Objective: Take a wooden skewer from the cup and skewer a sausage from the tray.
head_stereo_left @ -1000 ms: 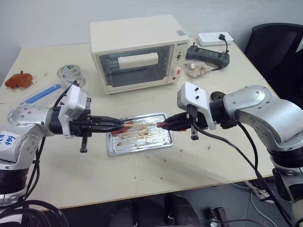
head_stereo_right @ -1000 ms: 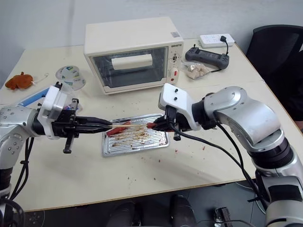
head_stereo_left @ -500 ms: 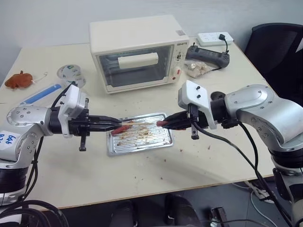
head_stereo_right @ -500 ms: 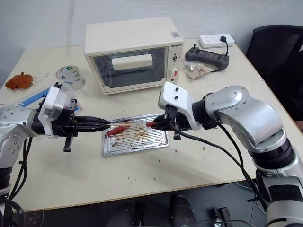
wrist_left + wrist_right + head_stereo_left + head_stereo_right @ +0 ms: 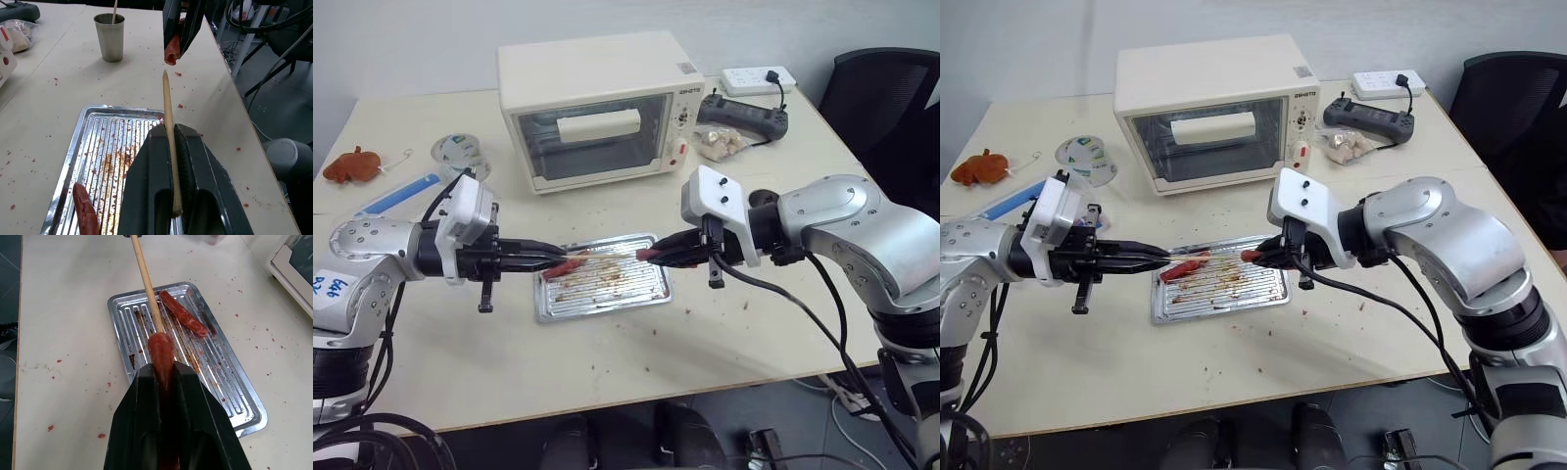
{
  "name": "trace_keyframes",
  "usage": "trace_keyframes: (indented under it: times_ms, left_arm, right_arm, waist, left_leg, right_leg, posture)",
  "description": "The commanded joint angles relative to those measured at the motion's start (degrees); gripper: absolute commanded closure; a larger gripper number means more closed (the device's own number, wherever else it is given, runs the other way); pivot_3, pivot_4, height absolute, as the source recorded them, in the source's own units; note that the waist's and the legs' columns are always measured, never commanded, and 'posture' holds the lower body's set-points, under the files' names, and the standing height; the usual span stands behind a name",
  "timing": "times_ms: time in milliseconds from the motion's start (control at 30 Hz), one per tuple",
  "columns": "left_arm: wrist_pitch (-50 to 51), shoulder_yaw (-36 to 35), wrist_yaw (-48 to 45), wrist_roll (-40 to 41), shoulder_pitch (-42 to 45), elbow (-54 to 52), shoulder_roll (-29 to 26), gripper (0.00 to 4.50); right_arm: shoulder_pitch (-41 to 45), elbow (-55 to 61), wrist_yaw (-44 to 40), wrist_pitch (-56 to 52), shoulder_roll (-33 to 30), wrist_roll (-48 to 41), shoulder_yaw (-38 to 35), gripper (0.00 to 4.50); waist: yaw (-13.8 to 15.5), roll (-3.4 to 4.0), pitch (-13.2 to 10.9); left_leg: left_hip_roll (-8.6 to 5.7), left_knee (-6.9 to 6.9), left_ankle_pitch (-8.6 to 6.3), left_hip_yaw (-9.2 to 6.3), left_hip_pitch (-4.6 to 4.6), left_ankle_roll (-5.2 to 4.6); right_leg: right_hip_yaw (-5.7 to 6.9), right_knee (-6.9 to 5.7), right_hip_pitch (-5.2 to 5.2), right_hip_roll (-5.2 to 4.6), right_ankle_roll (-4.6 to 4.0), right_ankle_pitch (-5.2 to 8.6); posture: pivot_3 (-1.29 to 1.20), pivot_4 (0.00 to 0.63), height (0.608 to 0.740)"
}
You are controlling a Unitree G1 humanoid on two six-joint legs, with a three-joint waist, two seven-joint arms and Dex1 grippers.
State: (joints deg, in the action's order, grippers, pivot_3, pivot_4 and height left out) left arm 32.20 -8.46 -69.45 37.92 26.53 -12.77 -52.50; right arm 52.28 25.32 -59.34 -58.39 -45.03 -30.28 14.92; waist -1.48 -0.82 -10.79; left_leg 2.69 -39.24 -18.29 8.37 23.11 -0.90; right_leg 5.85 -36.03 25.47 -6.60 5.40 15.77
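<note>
My left gripper [image 5: 553, 258] is shut on the wooden skewer [image 5: 167, 112], held level over the tray [image 5: 646, 291] with its point toward the right. Facing it, my right gripper [image 5: 656, 257] is shut on the sausage [image 5: 160, 350], whose dark red end sticks out of the fingers. The skewer's point sits right at that end; I cannot tell whether they touch. A second, brighter red sausage [image 5: 570, 264] lies in the tray's left part. The cup [image 5: 110, 36] stands on the table beyond the tray with another stick in it.
A cream toaster oven [image 5: 597, 103] stands behind the tray. A black controller [image 5: 744, 113], a small bag [image 5: 717, 142] and a white power strip [image 5: 756, 78] lie at the back right. A tape roll [image 5: 458, 149] and an orange toy [image 5: 352, 164] lie back left.
</note>
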Motion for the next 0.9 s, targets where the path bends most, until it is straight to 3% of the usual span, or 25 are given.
trace_keyframes:
  times_ms: [33,467,900]
  left_arm:
    - [-0.1,-0.8,0.1,0.7,1.2,-1.3,-0.2,4.50]
    - [1.0,-1.3,-0.2,1.6,1.4,-1.9,-0.5,4.50]
    - [1.2,-0.2,-0.4,1.5,2.0,-1.9,0.3,4.50]
  right_arm:
    - [-0.3,0.6,-0.2,1.5,-1.3,0.5,-1.0,4.42]
    - [-3.5,0.8,0.4,4.1,-0.7,0.6,-2.2,4.42]
    - [-1.2,1.2,2.2,2.0,1.6,-1.8,-2.5,4.42]
  waist:
    - [0.0,0.00,0.0]
    - [0.0,-0.01,0.0]
    - [0.0,-0.01,0.0]
  left_leg:
    - [0.00,0.00,0.00,0.00,0.00,0.00]
    - [-0.01,-0.01,0.00,0.02,0.00,0.00]
    - [0.00,-0.03,0.00,0.02,0.00,0.00]
  right_leg:
    - [0.00,0.00,0.00,0.00,0.00,0.00]
    - [0.00,-0.01,0.00,0.00,0.00,0.00]
    - [0.00,-0.03,0.00,0.00,0.00,0.00]
  posture:
    - [0.00,0.150,0.740]
    - [0.00,0.150,0.740]
    - [0.00,0.150,0.740]
